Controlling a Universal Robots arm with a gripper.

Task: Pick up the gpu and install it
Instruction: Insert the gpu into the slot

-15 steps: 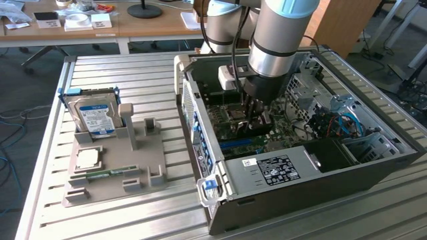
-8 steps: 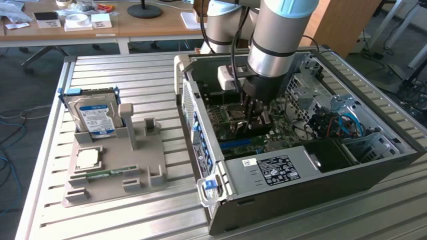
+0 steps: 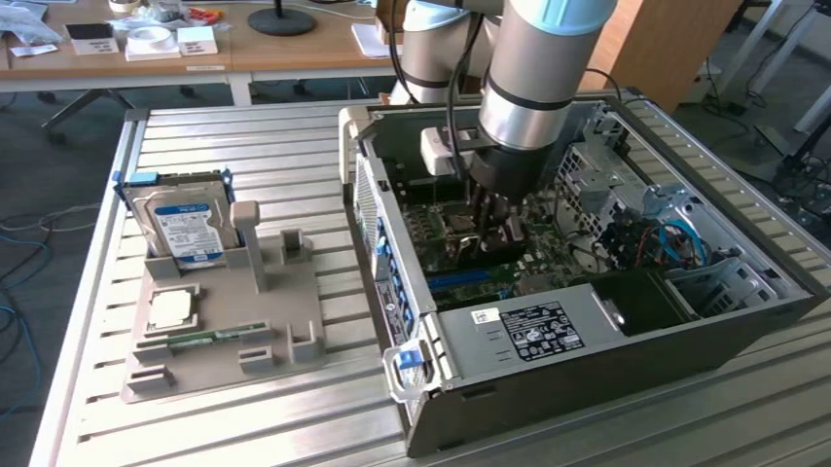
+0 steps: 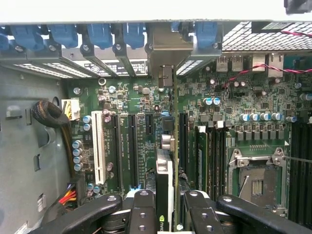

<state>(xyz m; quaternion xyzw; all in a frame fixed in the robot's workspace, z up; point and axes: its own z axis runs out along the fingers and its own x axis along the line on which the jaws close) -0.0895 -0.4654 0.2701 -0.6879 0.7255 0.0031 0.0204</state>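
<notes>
My gripper (image 3: 495, 232) reaches down into the open computer case (image 3: 389, 321) and is shut on the gpu (image 3: 484, 255), a dark card held on edge over the green motherboard (image 3: 552, 277). In the wrist view the gpu (image 4: 164, 187) runs edge-on between the two black fingers (image 4: 142, 214), in line with the black expansion slots. Its silver end bracket (image 4: 165, 78) stands at the case's rear wall, between the blue slot clips (image 4: 134, 34). I cannot tell whether the card's lower edge sits in a slot.
A grey parts holder (image 3: 279, 321) on the slatted table at the exterior view's left carries a blue-labelled hard drive (image 3: 185, 222), a processor chip (image 3: 171, 309) and a green memory stick (image 3: 208, 338). Inside the case are a white slot (image 4: 97, 146), processor socket (image 4: 256, 180), cable bundle (image 4: 48, 114) and power supply (image 3: 552, 331).
</notes>
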